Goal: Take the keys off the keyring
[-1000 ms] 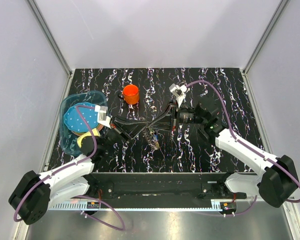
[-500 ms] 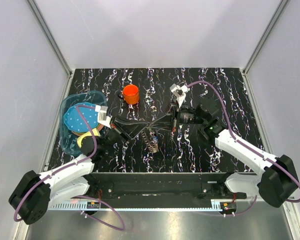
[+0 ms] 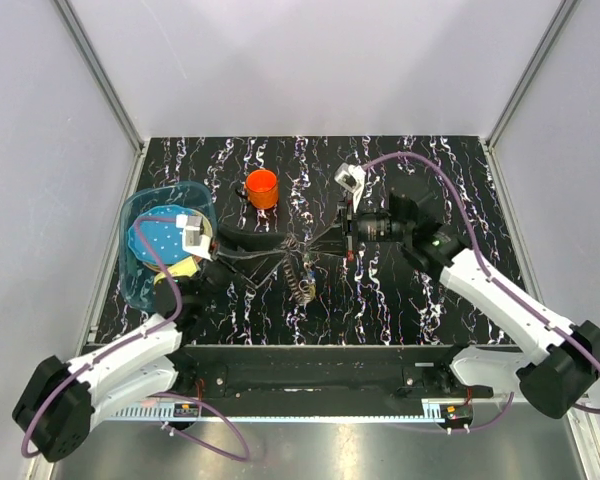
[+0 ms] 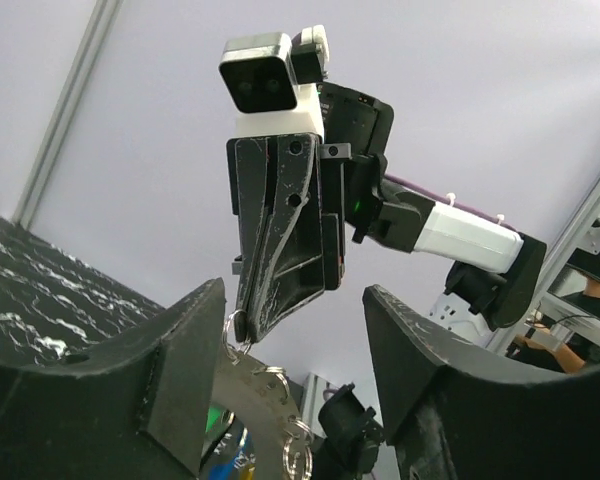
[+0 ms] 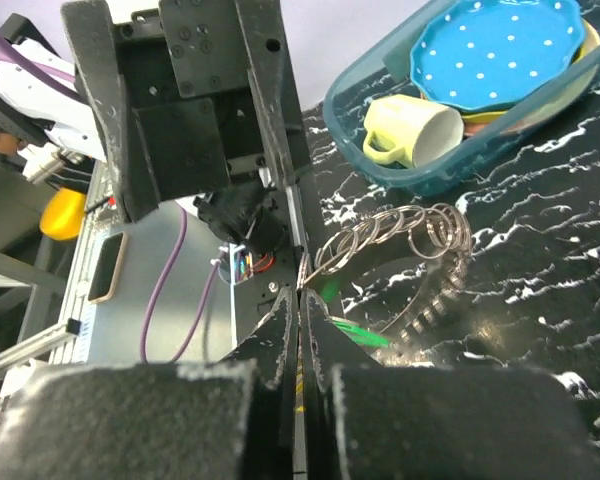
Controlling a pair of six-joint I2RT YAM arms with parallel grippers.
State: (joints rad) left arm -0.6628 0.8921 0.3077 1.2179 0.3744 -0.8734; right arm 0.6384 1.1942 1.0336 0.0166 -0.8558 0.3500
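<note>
The keyring (image 3: 300, 276), a grey toothed metal ring strung with several small split rings, hangs above the table between my two grippers. My right gripper (image 3: 304, 247) is shut on one of its split rings, pinched at the tips (image 5: 300, 300). The toothed rim (image 5: 432, 300) and the coil of rings (image 5: 405, 232) dangle just past those tips. The keys show as a green head (image 5: 358, 336) and as blue and yellow bits (image 4: 218, 452) under the ring. My left gripper (image 3: 277, 243) stands open beside the keyring (image 4: 248, 398), with nothing gripped between its fingers (image 4: 170, 385).
An orange cup (image 3: 262, 187) stands at the back of the table. At the left a clear blue bin (image 3: 132, 262) holds a dotted blue plate (image 5: 500, 48) and a pale yellow mug (image 5: 410, 130). The table's near edge lies below the grippers.
My left gripper has opened and let go of the keyring. My right gripper has shut fully on a split ring and holds the keyring alone.
</note>
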